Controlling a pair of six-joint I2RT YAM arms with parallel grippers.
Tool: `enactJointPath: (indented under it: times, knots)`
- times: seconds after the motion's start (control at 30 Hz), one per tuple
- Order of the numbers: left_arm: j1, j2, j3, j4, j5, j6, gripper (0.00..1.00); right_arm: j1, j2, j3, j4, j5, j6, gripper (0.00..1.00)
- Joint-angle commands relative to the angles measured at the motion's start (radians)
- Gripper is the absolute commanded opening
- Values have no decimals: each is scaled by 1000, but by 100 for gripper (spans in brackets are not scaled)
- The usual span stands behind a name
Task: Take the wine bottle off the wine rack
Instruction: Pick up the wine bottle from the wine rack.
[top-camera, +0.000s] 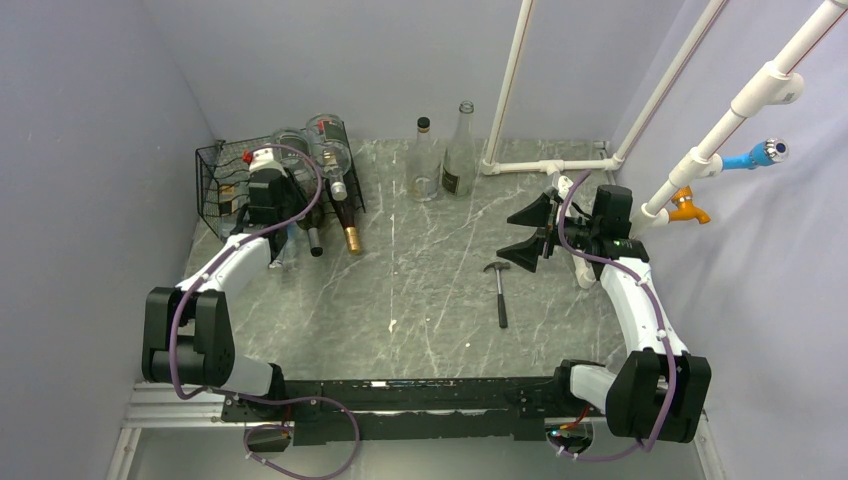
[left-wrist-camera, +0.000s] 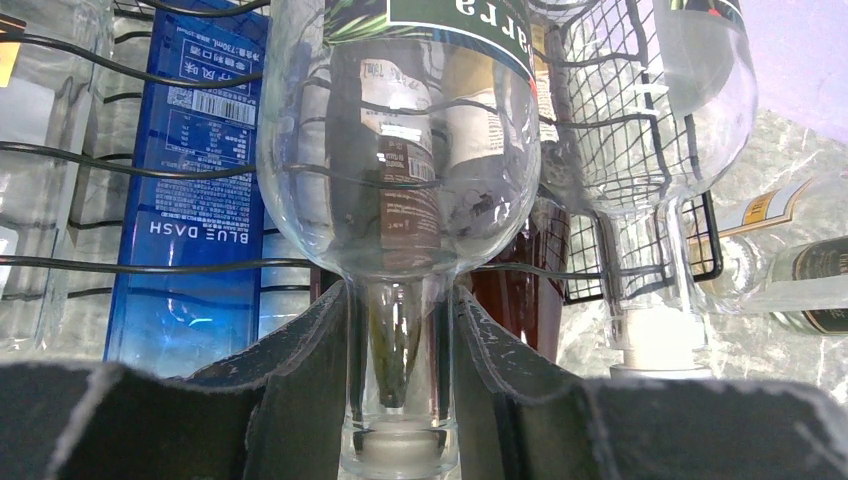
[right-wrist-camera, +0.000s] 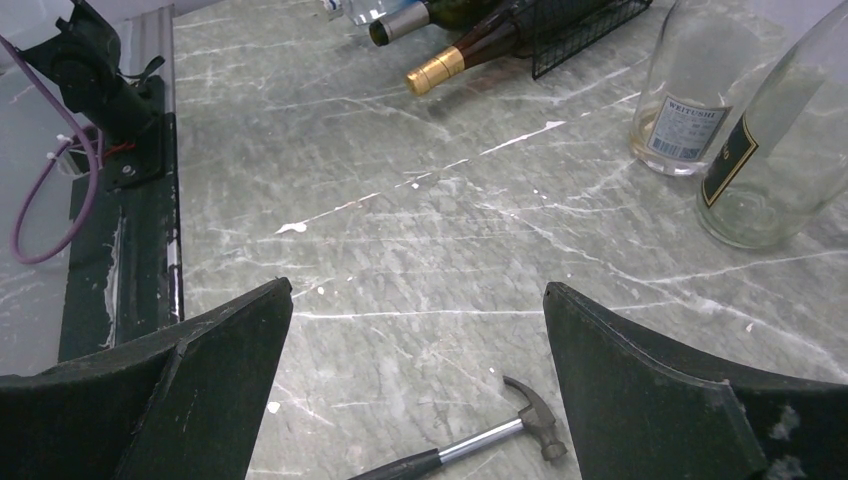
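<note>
The black wire wine rack (top-camera: 222, 190) stands at the table's back left, with several bottles lying in it. My left gripper (top-camera: 268, 172) is at its front. In the left wrist view the left gripper (left-wrist-camera: 400, 320) is shut on the neck of a clear wine bottle (left-wrist-camera: 400, 150) that lies on the rack's wavy wires (left-wrist-camera: 120, 165). Both fingers (left-wrist-camera: 305, 380) press on the neck just above its lip. The clear bottle (top-camera: 292, 142) also shows in the top view, behind the wrist. My right gripper (top-camera: 530, 236) is open and empty above the table, right of centre.
A blue BLUE DASH bottle (left-wrist-camera: 190, 200), a second clear bottle (left-wrist-camera: 660, 150) and a dark red one (left-wrist-camera: 520, 300) lie beside the held one. Dark bottle necks (top-camera: 348, 228) stick out of the rack. Two clear bottles (top-camera: 443, 160) stand at the back. A hammer (top-camera: 498, 290) lies under the right gripper (right-wrist-camera: 415, 300).
</note>
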Motion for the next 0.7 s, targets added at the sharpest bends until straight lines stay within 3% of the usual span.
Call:
enactJointPath:
  times: [0.0, 0.43, 0.67]
  knots:
    - [2, 15, 31, -13, 46, -20, 30, -7, -14, 5, 4, -36, -32, 100]
    - [3, 47, 112, -115, 48, -38, 50, -7, -18, 7, -2, -37, -35, 100]
    - [18, 87, 155, -150, 54, -45, 52, -7, -19, 7, -2, -39, -37, 100]
